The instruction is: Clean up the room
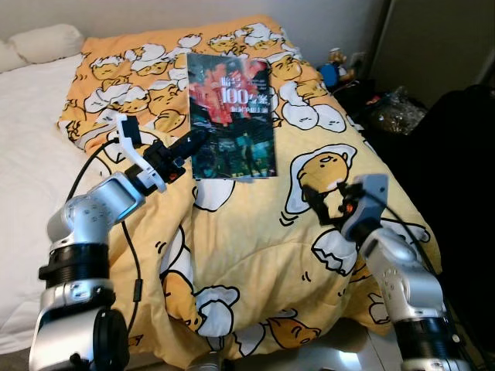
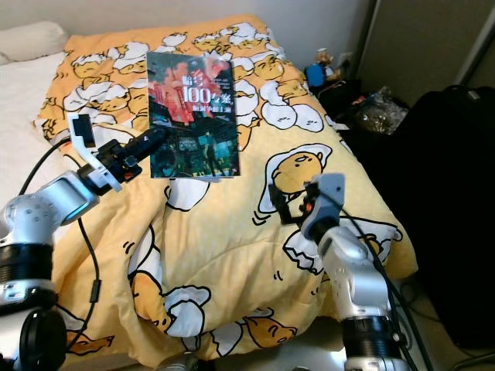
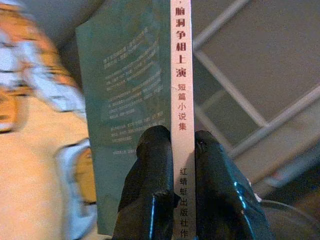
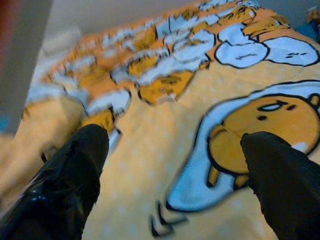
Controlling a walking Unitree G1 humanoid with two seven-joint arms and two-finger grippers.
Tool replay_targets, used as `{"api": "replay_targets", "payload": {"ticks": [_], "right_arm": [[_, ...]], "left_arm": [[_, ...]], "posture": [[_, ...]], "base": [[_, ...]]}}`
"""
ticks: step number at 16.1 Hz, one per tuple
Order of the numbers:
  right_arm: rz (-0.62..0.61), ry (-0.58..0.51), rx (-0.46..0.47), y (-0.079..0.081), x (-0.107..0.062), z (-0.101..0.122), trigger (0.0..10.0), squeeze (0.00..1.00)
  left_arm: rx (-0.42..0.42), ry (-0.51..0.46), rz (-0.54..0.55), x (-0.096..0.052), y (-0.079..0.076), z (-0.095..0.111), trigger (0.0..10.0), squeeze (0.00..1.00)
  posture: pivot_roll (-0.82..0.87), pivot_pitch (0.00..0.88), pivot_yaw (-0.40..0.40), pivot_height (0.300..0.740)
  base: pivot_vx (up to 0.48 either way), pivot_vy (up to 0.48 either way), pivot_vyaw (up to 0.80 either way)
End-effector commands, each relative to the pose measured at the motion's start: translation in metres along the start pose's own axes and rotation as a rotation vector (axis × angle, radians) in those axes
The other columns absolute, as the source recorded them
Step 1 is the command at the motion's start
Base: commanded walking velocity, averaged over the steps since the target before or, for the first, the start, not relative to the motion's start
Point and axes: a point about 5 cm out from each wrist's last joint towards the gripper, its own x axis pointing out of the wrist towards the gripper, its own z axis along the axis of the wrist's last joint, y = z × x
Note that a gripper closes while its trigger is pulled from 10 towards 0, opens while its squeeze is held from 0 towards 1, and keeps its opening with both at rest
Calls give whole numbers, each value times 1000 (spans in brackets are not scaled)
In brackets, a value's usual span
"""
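— Where's the book?
— Raised above the yellow egg-print duvet on the bed, cover facing the head camera, pinched at its spine by the left gripper.
— And the fingers?
— Pressed on either side of the pale spine.
— The right gripper?
— Spread wide, holding nothing, hovering over the duvet near the bed's right edge.

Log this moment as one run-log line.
left gripper: shut on book, held above yellow duvet | right gripper: open, empty, over duvet
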Motion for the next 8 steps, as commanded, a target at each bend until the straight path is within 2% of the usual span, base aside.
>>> {"api": "replay_targets", "payload": {"ticks": [1,2,3,7,8], "right_arm": [[24,-26,45,3,4,4,10000,0],[27,-25,74,4,11,4,10000,0],[24,0,61,5,19,-1,10000,0],[17,30,43,13,35,-4,10000,0],[55,12,59,23,43,0,10000,0]], "left_arm": [[29,-38,-120,3,-19,14,0,0],[15,-18,-164,4,-25,11,0,0],[-2,-7,-203,5,-31,9,0,0],[-52,-2,-252,5,-40,6,0,0],[-66,7,-257,6,-42,3,0,0]], "posture": [[49,0,122,740],[53,0,124,740],[56,0,125,740],[63,0,131,740],[65,0,132,740]], "base": [[0,0,0],[0,0,0],[0,0,0],[0,0,0],[0,0,0]]}}
